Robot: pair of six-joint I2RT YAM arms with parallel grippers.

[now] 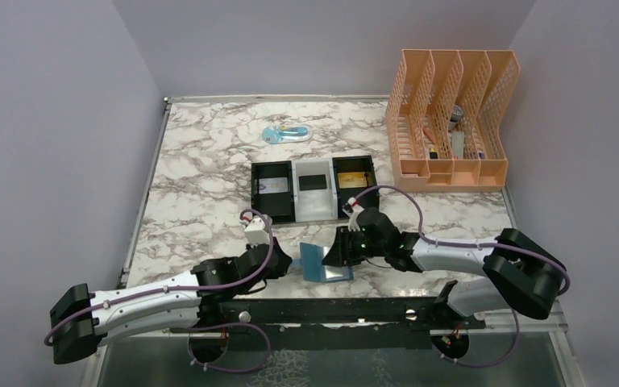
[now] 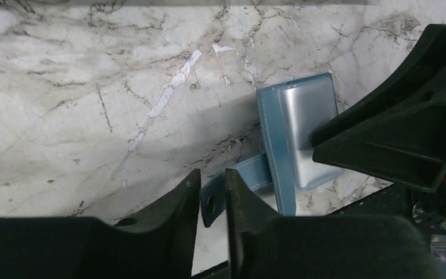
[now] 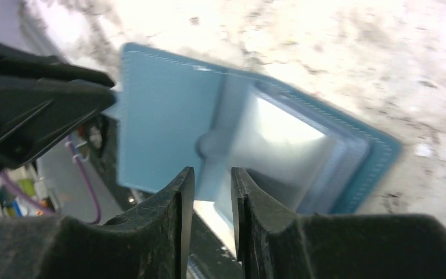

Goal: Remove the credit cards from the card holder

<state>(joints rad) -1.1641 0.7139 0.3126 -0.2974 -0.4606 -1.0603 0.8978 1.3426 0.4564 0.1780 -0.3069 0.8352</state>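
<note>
**Holder** (image 1: 316,260): teal, lying open on the marble table (image 1: 201,185) with one leaf tilted up, lower centre of the top view, between the two claws. Paler blue inside, with a shiny clear window (image 2: 308,122) on one leaf. No print legible on it.

**Left claw** (image 2: 212,175): at the holder's left side. Fingers nearly together, pinching the holder's strap (image 2: 250,171), which runs from the fold into the gap.

**Right claw** (image 3: 210,172): over the holder's right leaf. Fingers a narrow slit apart, still closing, with nothing caught between them yet.

**Edges and room:** the holder sits close to the table's lower edge, just above the black rail (image 1: 330,310). A three-part tray (image 1: 316,211) stands just above it in frame, with flat items in its compartments, their print too small to read. Open marble spreads to the upper left. A peach rack (image 1: 451,173) fills the upper right corner, well apart.
</note>
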